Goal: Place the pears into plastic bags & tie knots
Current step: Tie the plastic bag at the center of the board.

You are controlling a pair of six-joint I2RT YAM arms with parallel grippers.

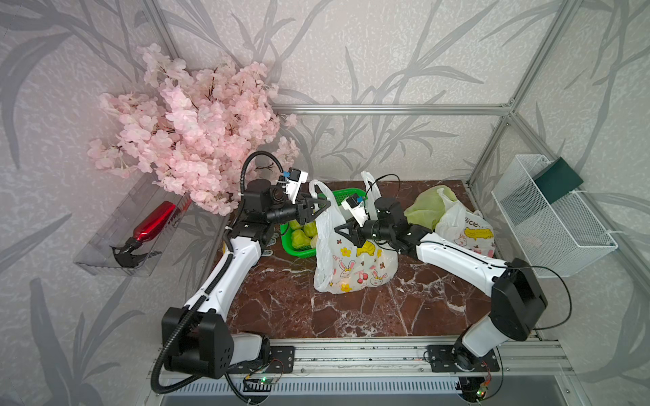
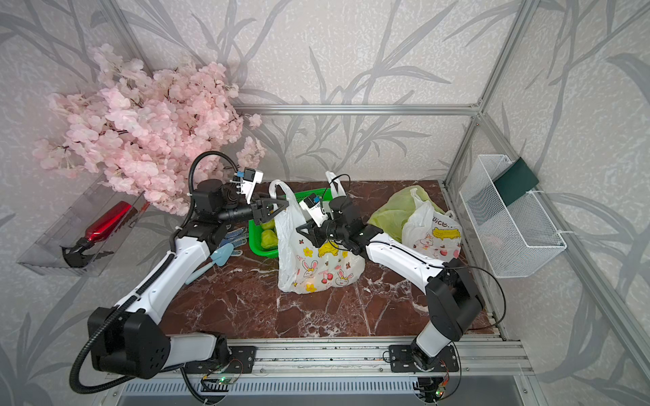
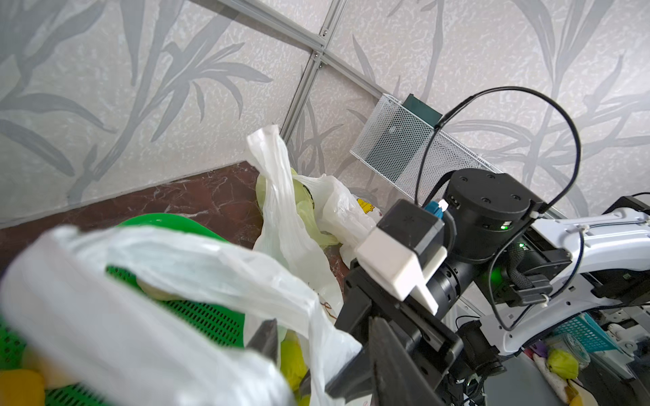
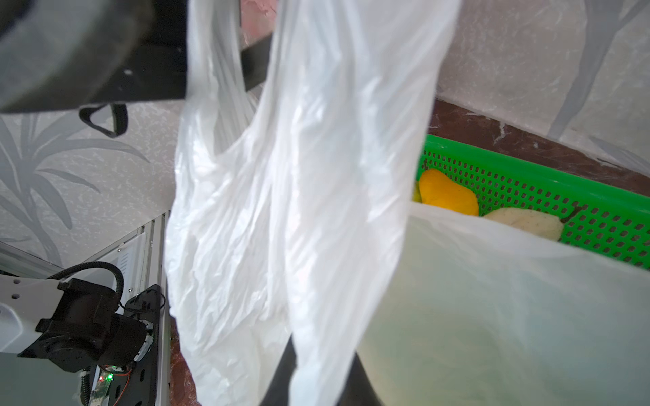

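a: from above, where did things stand?
me: in both top views the white rabbit-print plastic bag (image 1: 351,270) stood open on the red-brown marble table (image 1: 281,309), just in front of the green mesh plastic basket (image 1: 294,249). my left gripper (image 1: 318,207) was at the handle on its side, and my right gripper (image 1: 343,232) was at the opposite side of the mouth. the left stood partly open and the right only slightly, but i couldn't tell whether either truly pinched plastic.
a: and your left wrist view?
me: one handle (image 3: 176,267) lay blurred across it and the other stood up loose. no knot there. a yellow-green lump (image 3: 292,355) sat inside the bag, likely a pear.
a: the right wrist?
me: the bag's white film filled it. behind, an orange-yellow pear (image 4: 446,193) and a cream pear (image 4: 527,221) lay in the basket.
a: so, progress?
me: past halfway, i judged. the translucent yellow-green bag (image 1: 427,207) and a second white bag (image 1: 464,228) sat bunched at the far right, knots unclear. this one needed filling and tying.
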